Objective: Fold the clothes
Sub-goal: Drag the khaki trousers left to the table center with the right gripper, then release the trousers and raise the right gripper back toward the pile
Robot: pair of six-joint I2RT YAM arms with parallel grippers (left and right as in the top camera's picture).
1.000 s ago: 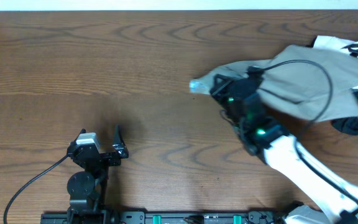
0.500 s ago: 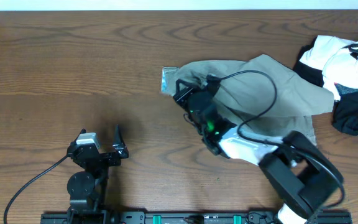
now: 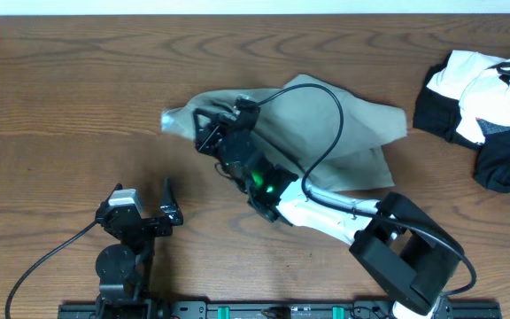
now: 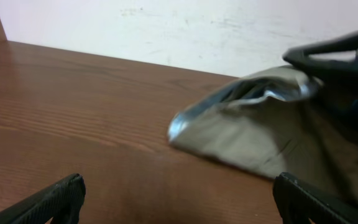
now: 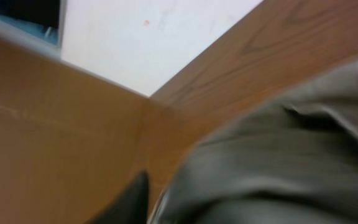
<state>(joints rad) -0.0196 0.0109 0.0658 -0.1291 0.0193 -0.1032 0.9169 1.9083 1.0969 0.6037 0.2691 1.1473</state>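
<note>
The khaki garment [image 3: 343,124] lies bunched on the table at centre, trailing to the right. My right gripper [image 3: 204,131] is opening at its left edge and letting it go above the wood. The garment fills the lower right of the right wrist view [image 5: 278,162], blurred, with one black finger [image 5: 132,202] beside it. It also shows in the left wrist view [image 4: 253,130], its front corner lifted. My left gripper [image 3: 168,202] rests open and empty at the front left, its fingertips apart at the bottom of the left wrist view [image 4: 179,202].
A heap of black and white garments [image 3: 485,97] lies at the right edge of the table. The right arm [image 3: 326,213] and its cable reach across the centre. A pale wall [image 4: 166,25] bounds the table's far side.
My right gripper has dragged the khaki garment leftward, off the black and white heap and toward the table's middle. The left arm has not moved.
</note>
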